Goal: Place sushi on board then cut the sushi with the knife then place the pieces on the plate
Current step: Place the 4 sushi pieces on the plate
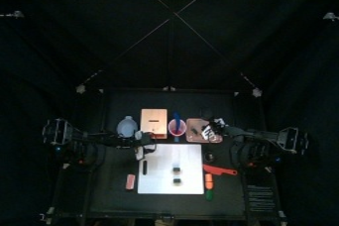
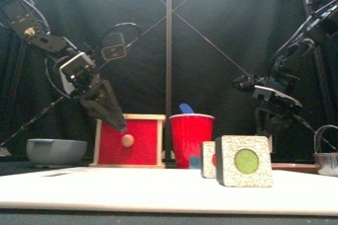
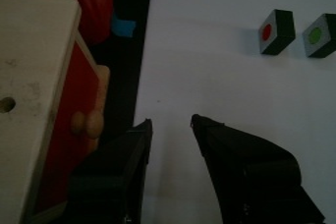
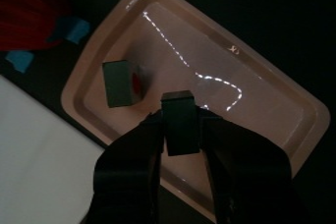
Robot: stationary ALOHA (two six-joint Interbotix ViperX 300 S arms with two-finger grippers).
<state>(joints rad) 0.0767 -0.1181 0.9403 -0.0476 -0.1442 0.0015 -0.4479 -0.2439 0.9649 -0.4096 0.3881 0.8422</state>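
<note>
While the right gripper [image 4: 180, 141] clamps a sushi piece [image 4: 180, 110] above the pink tray [image 4: 262, 90], 1 o'clock from the white board [image 3: 223, 81], plating appears in hand: lower, then release; left gripper [image 3: 171, 128] hovers slightly parted.

The board [image 1: 157, 185] lies in the middle of the tabletop [image 1: 106, 202], close to its front edge. Behind the board, along the back edge, four things sit in a row. From left to right they are the bowl [image 1: 127, 126], the box [image 1: 153, 121], the cup [image 1: 176, 126] and the tray [image 1: 199, 132].

On the board stands the front piece [image 2: 246, 160] of sushi. The back piece [image 2: 211, 158] is just behind it, a little to the left. The knife [image 1: 219, 173] lies at the board's right edge.

The tray piece [image 4: 121, 83] lies in the tray. The right hand [image 4: 182, 110] is over the tray with the held piece [image 4: 180, 98] between its jaws. The left hand [image 3: 171, 122] is over the board's back left part, just beside the box.
</note>
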